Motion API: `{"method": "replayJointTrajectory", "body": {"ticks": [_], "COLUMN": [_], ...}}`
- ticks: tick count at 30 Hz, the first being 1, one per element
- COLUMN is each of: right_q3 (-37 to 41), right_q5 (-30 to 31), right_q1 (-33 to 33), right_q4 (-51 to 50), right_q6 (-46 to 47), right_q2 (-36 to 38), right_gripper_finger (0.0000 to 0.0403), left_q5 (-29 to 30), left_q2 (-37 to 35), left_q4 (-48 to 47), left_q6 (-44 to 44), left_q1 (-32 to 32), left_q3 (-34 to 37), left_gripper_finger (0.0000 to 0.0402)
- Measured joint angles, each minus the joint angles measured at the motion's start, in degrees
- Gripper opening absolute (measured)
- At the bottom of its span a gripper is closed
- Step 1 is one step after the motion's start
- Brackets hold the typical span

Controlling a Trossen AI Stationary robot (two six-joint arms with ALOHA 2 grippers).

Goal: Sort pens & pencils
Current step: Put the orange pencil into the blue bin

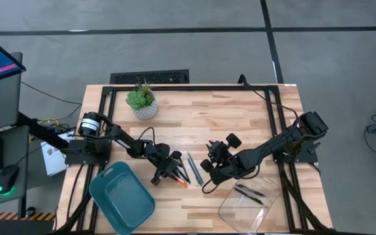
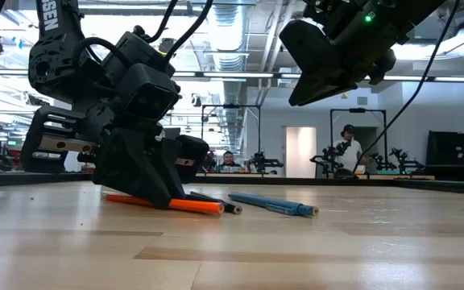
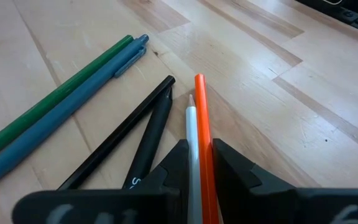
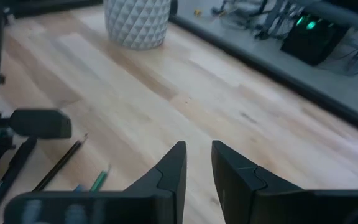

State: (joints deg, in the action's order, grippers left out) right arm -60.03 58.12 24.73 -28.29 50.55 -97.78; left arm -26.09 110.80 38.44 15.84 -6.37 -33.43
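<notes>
The sorting looks partly done, with most of it left. In the high view two black pens (image 1: 249, 193) already lie inside a clear tray (image 1: 230, 207) at the lower right of the frame, while the blue bin (image 1: 119, 199) at the lower left appears to hold nothing.

Near the middle of the counter (image 1: 240, 111) a loose group of sticks remains. The left gripper (image 3: 199, 163) is down on this group, its fingers clamped on the orange pencil (image 3: 202, 124); a white stick (image 3: 193, 134) lies tight against it between the fingers, so it may be caught as well. In the low view the orange pencil (image 2: 180, 205) rests flat on the wood, not yet lifted. Just beside it lie a black pencil and a black pen, and a little further off a green pencil (image 3: 55, 99) and a teal pen (image 3: 67, 115) side by side.

The right gripper (image 4: 197, 162) hovers above the counter, right of the group, its fingers a little apart and holding nothing.

Judging from this, the orange pencil still has to go to its container, probably the bin, followed by the green and black pencils, and the teal and black pens should join the tray.
</notes>
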Motion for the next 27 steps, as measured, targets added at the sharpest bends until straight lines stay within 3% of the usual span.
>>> {"method": "replayJointTrajectory", "body": {"ticks": [8,19,27], "right_q3": [0.0,0.0,0.0], "right_q5": [6.5,7.7,7.9], "right_q1": [0.8,1.9,3.7], "right_q4": [-0.6,-3.0,-3.4], "right_q6": [-0.1,-0.1,-5.7], "right_q2": [0.2,5.7,10.5], "right_gripper_finger": [0.0098,0.0098,0.0098], "left_q5": [-0.1,0.0,0.2], "left_q2": [0.0,-0.2,-0.2], "left_q4": [0.0,-0.1,-0.1], "left_q6": [0.0,0.0,0.1], "left_q1": [0.0,0.0,0.0], "left_q3": [0.0,0.0,0.0], "left_gripper_finger": [0.0036,0.0036,0.0036]}}
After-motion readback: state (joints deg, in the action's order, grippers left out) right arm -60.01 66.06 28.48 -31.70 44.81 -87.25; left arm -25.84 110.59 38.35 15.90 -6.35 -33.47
